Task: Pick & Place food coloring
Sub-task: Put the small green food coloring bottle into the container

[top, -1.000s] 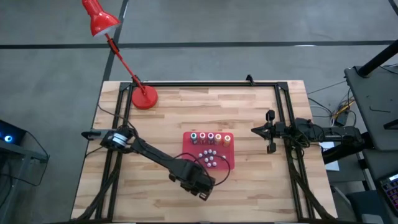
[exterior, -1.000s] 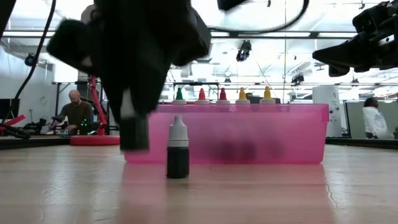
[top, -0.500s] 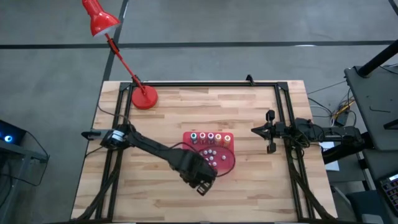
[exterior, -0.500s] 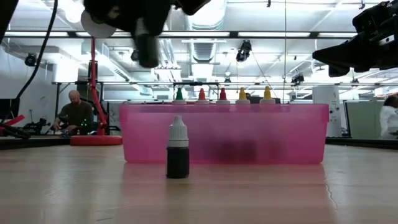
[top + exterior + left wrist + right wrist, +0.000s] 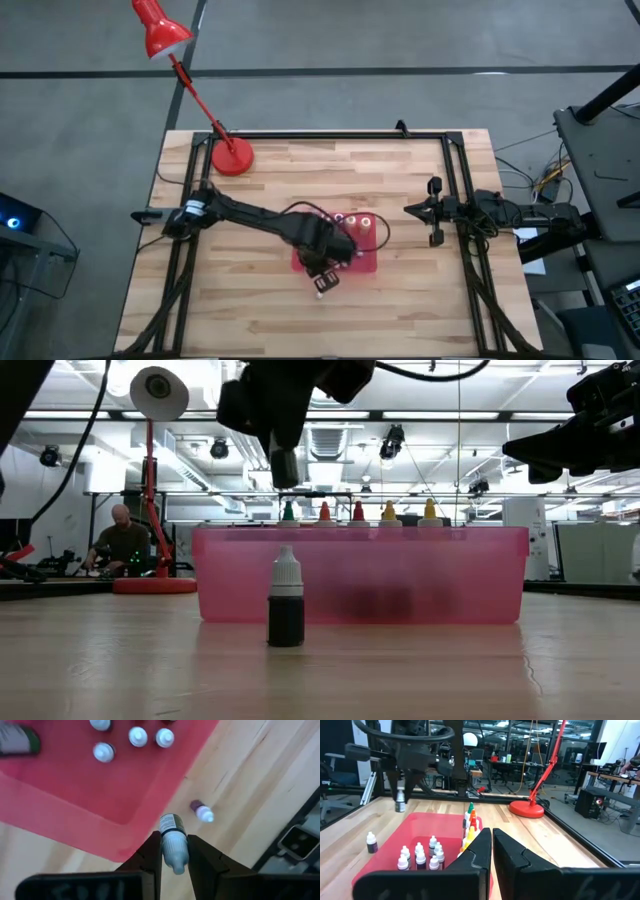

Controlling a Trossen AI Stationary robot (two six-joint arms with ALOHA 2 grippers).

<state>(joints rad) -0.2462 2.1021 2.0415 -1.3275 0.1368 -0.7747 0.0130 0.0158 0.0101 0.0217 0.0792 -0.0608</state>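
My left gripper (image 5: 172, 839) is shut on a small pale-capped bottle (image 5: 170, 827) above the near edge of the pink tray (image 5: 366, 263); it also shows in the low view (image 5: 284, 466) and far off in the right wrist view (image 5: 399, 795). Green, red, pink, orange and yellow food coloring bottles (image 5: 358, 512) stand in a row at the tray's far side (image 5: 470, 822). Several small white-capped bottles (image 5: 132, 737) stand inside the tray. A dark bottle (image 5: 286, 600) stands on its base on the table just near of the tray (image 5: 202, 812). My right gripper (image 5: 410, 209) waits shut at the right. My left gripper pinches the bottle's pale cap end (image 5: 174, 851) between its two fingers, coming from above and pointing down. The bottle hangs upright, its labelled body (image 5: 168, 823) sticking out below the fingertips, lifted clear of tray and table.
A red desk lamp stands with its base (image 5: 232, 157) at the table's far left. A black frame rail (image 5: 330, 136) runs along the table's far edge and sides. Bare wood lies to the left and near of the tray. A person (image 5: 120, 540) sits in the room behind.
My left gripper, shut on the bottle, has risen from table height beside the dark bottle and gone toward the far edge, ending above the tray's near edge. The dark bottle has stayed standing on the table.
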